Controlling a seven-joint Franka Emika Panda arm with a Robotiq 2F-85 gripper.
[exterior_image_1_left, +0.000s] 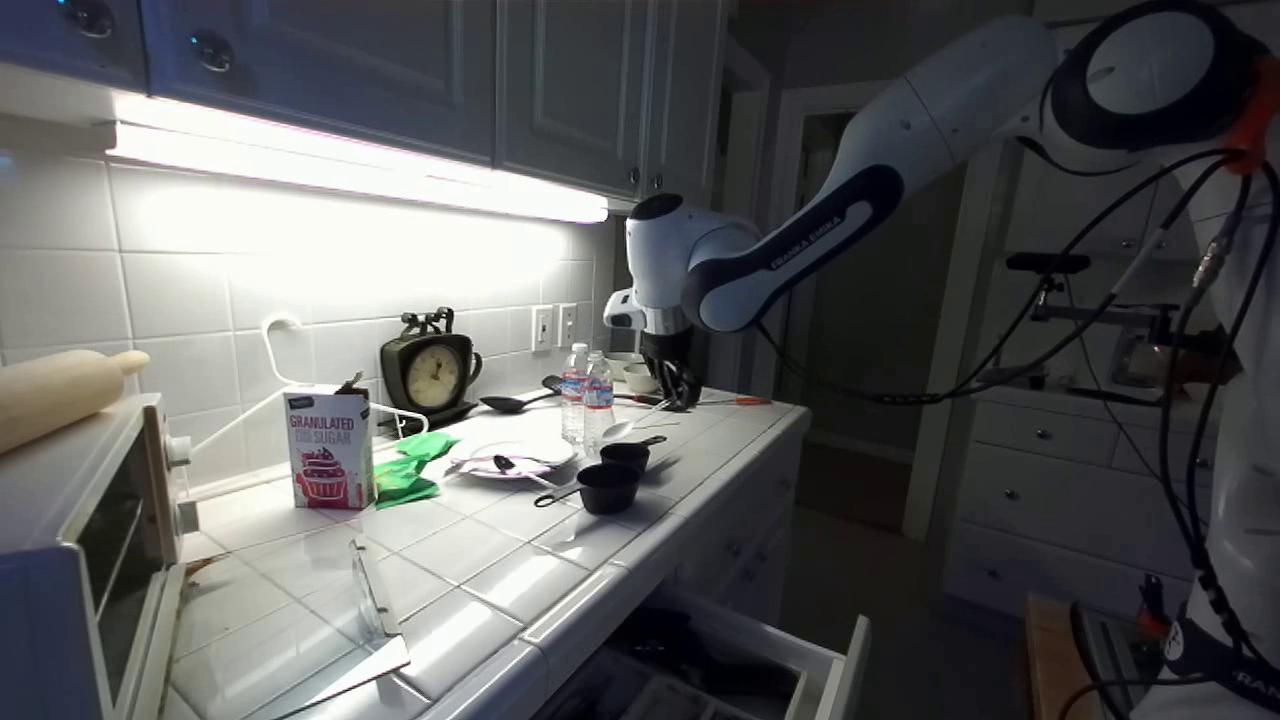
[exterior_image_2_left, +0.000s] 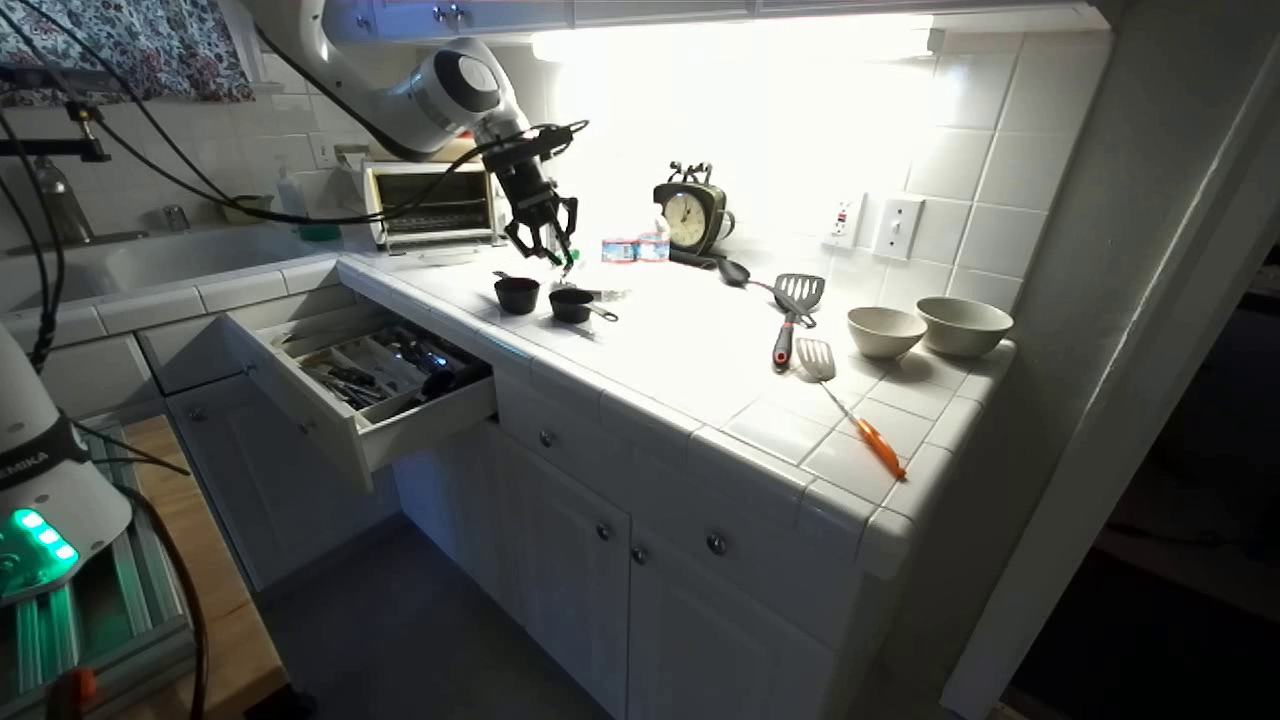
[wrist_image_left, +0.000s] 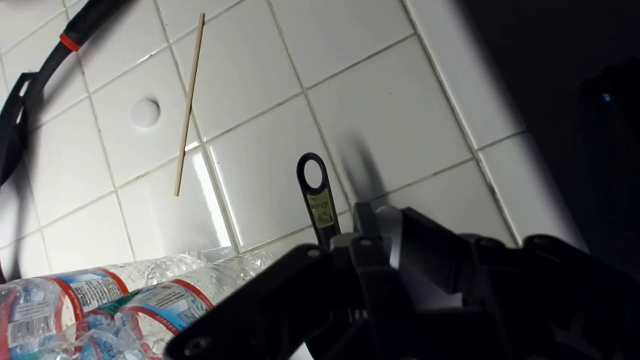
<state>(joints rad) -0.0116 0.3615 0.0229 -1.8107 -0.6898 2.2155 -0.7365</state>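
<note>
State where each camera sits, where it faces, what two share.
An exterior view: beside the white toaster oven, facing along the white tiled counter; white robot arm, base and black gripper show.
An exterior view: out front, looking down on the counter and open white drawer; same parts show.
Wrist view: above the counter, facing down; gripper shows.
Both exterior views share the dark round-dialled clock.

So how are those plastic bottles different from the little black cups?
The bottles look clear; the measuring cups are black. The bottles stand tall and slim, while the measuring cups sit low and squat. The measuring cups are handled; the bottles are not. Both come as a pair on the tiled counter.
</note>
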